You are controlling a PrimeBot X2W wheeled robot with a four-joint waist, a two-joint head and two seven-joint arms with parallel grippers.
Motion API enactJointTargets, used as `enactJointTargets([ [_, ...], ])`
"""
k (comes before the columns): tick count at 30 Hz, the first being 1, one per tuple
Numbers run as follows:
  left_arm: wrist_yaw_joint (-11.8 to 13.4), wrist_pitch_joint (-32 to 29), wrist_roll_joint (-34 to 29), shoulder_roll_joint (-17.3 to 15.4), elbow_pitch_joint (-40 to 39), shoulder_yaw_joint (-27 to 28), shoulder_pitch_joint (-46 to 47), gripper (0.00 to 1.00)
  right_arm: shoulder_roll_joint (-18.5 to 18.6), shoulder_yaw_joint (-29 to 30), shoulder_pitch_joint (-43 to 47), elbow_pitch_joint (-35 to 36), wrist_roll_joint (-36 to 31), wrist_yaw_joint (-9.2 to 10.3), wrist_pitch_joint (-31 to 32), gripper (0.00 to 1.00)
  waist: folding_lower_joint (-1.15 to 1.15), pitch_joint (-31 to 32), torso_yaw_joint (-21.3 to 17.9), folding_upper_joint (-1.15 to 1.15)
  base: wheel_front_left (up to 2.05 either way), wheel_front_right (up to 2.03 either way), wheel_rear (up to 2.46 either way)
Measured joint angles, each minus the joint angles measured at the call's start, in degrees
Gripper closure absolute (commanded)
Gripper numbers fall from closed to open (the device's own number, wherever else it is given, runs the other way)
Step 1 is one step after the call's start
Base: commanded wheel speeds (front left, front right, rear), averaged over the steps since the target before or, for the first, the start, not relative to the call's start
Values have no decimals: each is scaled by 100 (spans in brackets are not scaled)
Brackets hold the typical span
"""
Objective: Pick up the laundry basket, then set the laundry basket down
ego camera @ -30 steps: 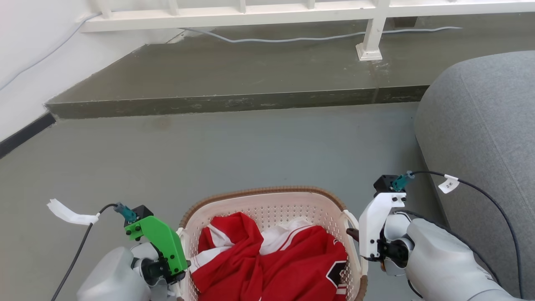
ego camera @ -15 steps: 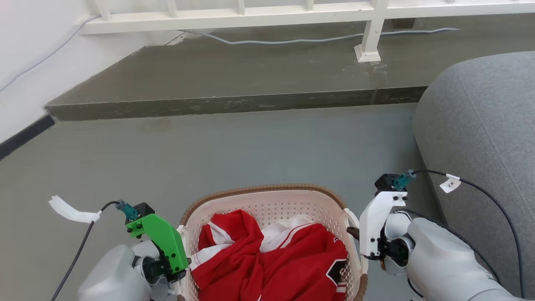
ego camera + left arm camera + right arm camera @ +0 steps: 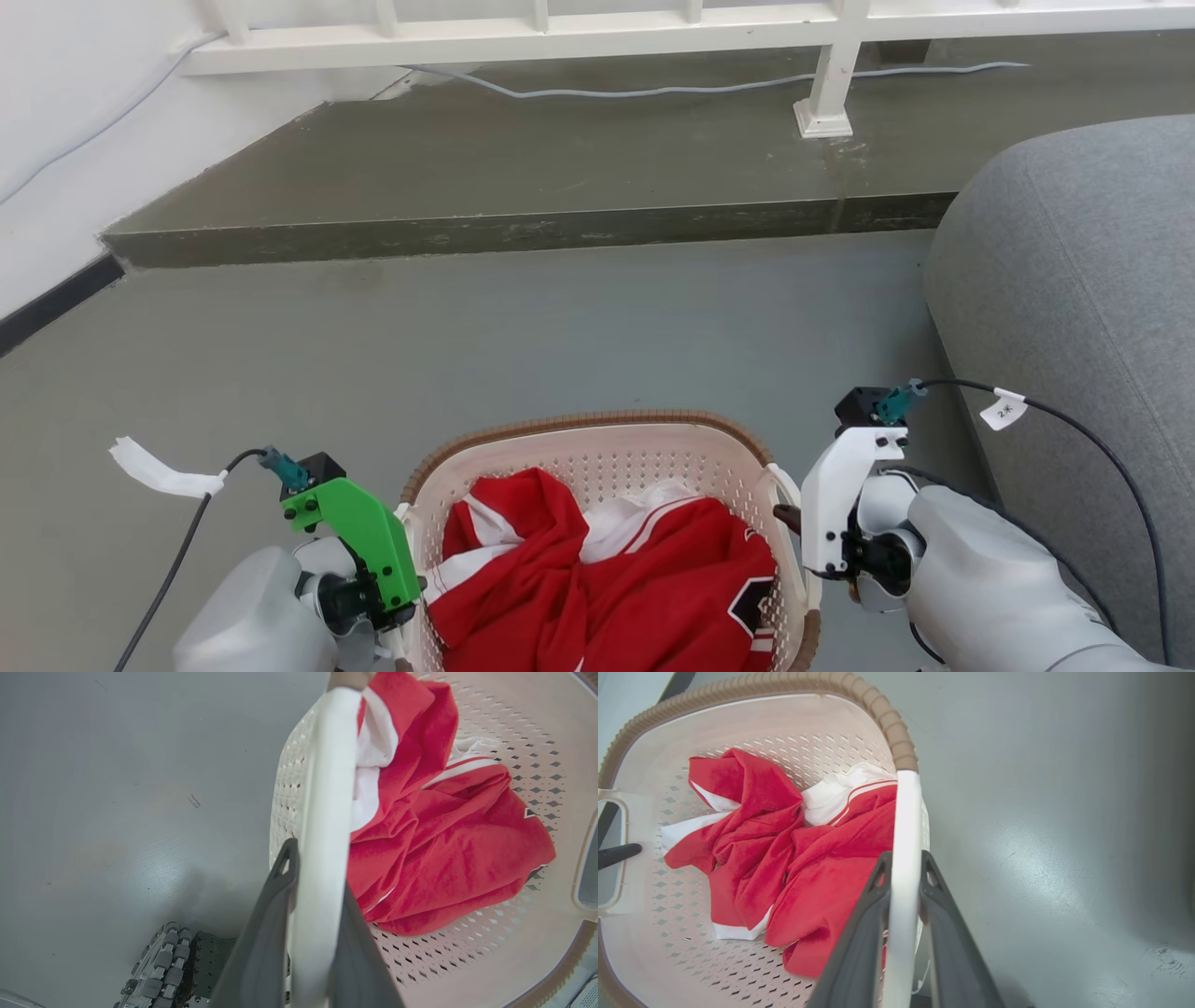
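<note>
There is one laundry basket (image 3: 597, 431), and everything else is placed from it. It is held between two grippers, low and close in front of the robot, over the gray floor (image 3: 579, 327). I cannot tell whether its base touches that floor.

It has two white side handles, one per gripper. The left gripper (image 3: 314, 877) is at the basket's left side, with its two dark fingers closed on the left handle (image 3: 322, 788), one finger on each face of the white bar. The right gripper (image 3: 904, 861) is at the basket's right side, clamped in the same way on the right handle (image 3: 903, 821).

Inside the basket lies a heap of red and white clothing (image 3: 607, 579). I cannot tell whether it is one piece or several.

One gray sofa (image 3: 1074, 308) stands near the basket's right side, just past the right arm. One raised step (image 3: 523, 177) runs across the floor well beyond the basket's far rim. Farther back on it are one white railing (image 3: 653, 23) and one gray cable (image 3: 700, 88).

The basket stands upright, with its mouth facing up towards the head camera. Its brown rim curves round the far side. The line from handle to handle runs across the robot's front, from gripper to gripper. The basket's near end is cut off at the bottom of the head view, so I cannot tell whether that line is its longer axis.
</note>
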State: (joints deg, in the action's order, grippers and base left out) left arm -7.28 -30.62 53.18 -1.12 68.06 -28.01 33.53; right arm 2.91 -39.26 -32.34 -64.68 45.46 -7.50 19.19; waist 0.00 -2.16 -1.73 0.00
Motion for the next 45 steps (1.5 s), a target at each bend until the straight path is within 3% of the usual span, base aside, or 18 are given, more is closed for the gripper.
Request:
enactJointTargets([
  [9, 0, 51, 0, -27, -105, -115, 3, 100, 48, -40, -16, 99, 45, 1, -99, 100, 0, -117, 4, 0, 0, 0, 0],
  [23, -2, 811, -198, -124, -333, -208, 310, 100, 100, -65, -275, 182, 14, 0, -619, 100, 0, -625, 7, 0, 0, 0, 0],
  [45, -1, 2136, -625, -132, -444, -355, 926, 100, 186, -220, -1068, 233, -420, 0, -1624, 100, 0, -2277, -14, 0, 0, 0, 0],
])
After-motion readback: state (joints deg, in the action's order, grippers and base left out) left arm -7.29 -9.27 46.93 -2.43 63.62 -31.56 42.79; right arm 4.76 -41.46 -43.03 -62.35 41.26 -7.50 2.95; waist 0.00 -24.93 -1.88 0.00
